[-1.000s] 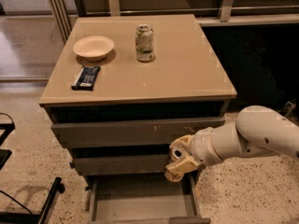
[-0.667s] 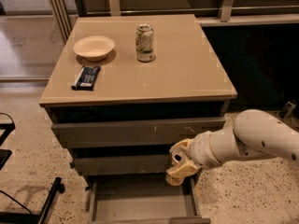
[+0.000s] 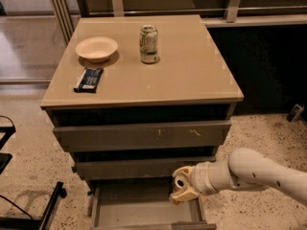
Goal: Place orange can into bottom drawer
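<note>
The table carries a bowl, a white-and-green can and a dark packet. At its foot the bottom drawer stands pulled out. Over the drawer's right part hangs the gripper, pinched on the orange can, silver top towards the camera
</note>
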`<state>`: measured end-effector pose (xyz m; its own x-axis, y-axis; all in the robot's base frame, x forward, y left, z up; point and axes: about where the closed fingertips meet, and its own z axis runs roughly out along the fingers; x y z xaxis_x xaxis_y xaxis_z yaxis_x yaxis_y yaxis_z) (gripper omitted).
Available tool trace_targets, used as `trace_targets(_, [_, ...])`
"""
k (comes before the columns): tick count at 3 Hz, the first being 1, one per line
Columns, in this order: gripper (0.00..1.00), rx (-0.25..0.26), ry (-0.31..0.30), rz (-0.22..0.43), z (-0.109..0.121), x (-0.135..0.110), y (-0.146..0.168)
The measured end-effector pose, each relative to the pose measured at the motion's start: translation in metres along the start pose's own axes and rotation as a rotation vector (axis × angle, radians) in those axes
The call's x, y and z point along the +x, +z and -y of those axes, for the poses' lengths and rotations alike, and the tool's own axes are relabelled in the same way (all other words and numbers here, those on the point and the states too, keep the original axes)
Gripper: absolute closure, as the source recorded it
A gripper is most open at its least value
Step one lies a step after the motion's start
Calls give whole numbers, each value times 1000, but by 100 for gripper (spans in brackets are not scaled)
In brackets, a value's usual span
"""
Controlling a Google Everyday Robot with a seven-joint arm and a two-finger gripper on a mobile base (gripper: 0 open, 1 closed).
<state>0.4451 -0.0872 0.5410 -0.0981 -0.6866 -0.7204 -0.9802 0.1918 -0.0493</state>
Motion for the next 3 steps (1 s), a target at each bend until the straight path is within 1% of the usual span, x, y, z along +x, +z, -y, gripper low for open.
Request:
trace_targets(1, [100, -50, 23, 34, -14, 66, 74])
trace_targets(2, [100, -50, 23, 34, -14, 66, 74])
trace_targets(3, [100, -59, 13, 39, -14, 79, 90])
